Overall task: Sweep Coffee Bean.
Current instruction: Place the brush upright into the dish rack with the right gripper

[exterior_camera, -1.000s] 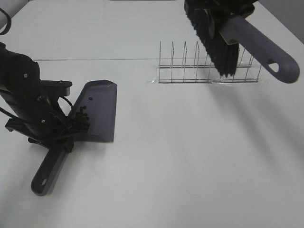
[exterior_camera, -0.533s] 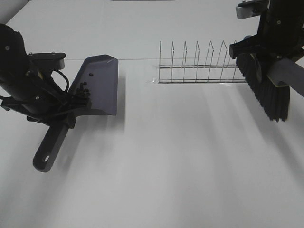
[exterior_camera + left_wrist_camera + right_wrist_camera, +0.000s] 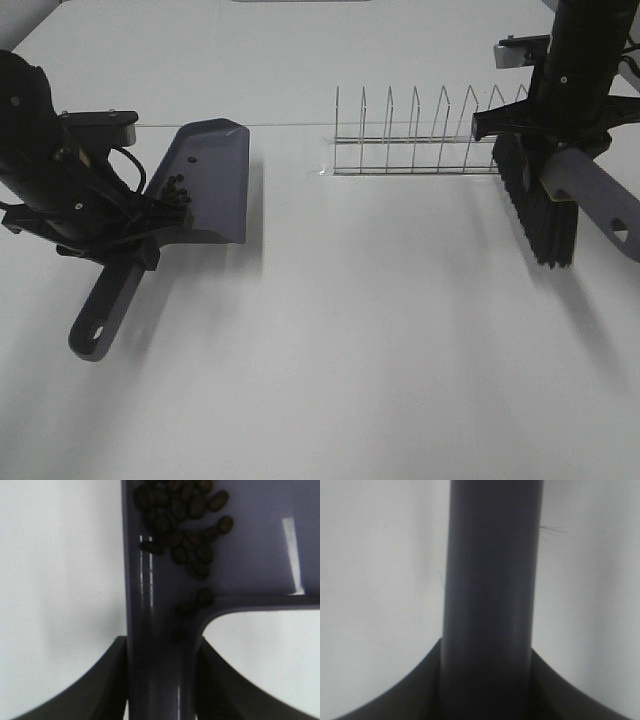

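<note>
The grey-purple dustpan (image 3: 208,180) is held above the table at the left, tilted with its handle end lower. My left gripper (image 3: 125,245) is shut on the dustpan's handle (image 3: 159,655). Several dark coffee beans (image 3: 178,190) lie in the pan near the handle end; the left wrist view shows them as a cluster (image 3: 182,520). My right gripper (image 3: 550,135) is shut on a brush with black bristles (image 3: 535,215) and a grey handle (image 3: 595,200), held at the right. The right wrist view shows only the brush handle (image 3: 492,595) between the jaws.
A wire dish rack (image 3: 425,135) stands at the back of the white table (image 3: 350,340), just left of the brush.
The right arm has swung the brush from high at the back down to the right side, then a little left. The left arm lifted the dustpan up and back, then held still.
</note>
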Motion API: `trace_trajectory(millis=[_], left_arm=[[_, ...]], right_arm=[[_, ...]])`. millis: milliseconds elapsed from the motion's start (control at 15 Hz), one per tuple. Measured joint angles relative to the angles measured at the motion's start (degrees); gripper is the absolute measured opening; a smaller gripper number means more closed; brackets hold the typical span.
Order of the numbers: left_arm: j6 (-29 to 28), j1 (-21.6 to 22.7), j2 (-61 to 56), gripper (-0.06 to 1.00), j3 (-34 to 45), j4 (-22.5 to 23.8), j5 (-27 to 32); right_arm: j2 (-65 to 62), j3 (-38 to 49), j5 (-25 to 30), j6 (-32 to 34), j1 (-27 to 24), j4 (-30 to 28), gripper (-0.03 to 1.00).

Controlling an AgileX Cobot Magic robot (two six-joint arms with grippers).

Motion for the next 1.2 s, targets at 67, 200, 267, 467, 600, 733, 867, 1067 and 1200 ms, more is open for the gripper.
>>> trace_trajectory(millis=[67, 200, 267, 467, 600, 733, 867, 1067, 1200], left_arm=[[0.0, 0.0, 0.0, 0.36, 0.0, 0.0, 0.0], [0.0, 0.0, 0.0, 0.36, 0.0, 0.0, -0.1], [0.0, 0.0, 0.0, 0.36, -0.1, 0.0, -0.1], [0.5, 0.0, 0.0, 0.36, -1.1, 0.0, 0.0], [0.9, 0.0, 0.0, 0.36, -1.6, 0.0, 0.0], [0.9, 0.0, 0.0, 0.36, -1.6, 0.0, 0.0], [0.9, 0.0, 0.0, 0.36, -1.6, 0.0, 0.0], [1.1, 0.0, 0.0, 0.36, -1.6, 0.0, 0.0], [1.1, 0.0, 0.0, 0.36, -1.6, 0.0, 0.1]], right_arm=[[1.1, -0.8, -0.4, 0.1, 0.2, -0.1, 0.34], [3.4, -3.9, -0.8, 0.3, 1.2, 0.0, 0.34], [4.2, -5.2, -0.7, 0.5, 1.3, -0.1, 0.34], [6.6, -8.1, 0.6, 1.4, 1.2, -2.1, 0.34], [8.1, -9.3, 0.4, 1.4, 1.2, -2.2, 0.34], [8.7, -10.3, 0.2, 1.4, 1.2, -2.2, 0.34], [9.3, -11.8, -0.1, 1.4, 1.2, -2.2, 0.34], [12.7, -18.0, 2.2, 0.6, 1.2, -2.3, 0.34], [15.6, -22.5, 4.1, 0.2, 1.2, -2.6, 0.34]])
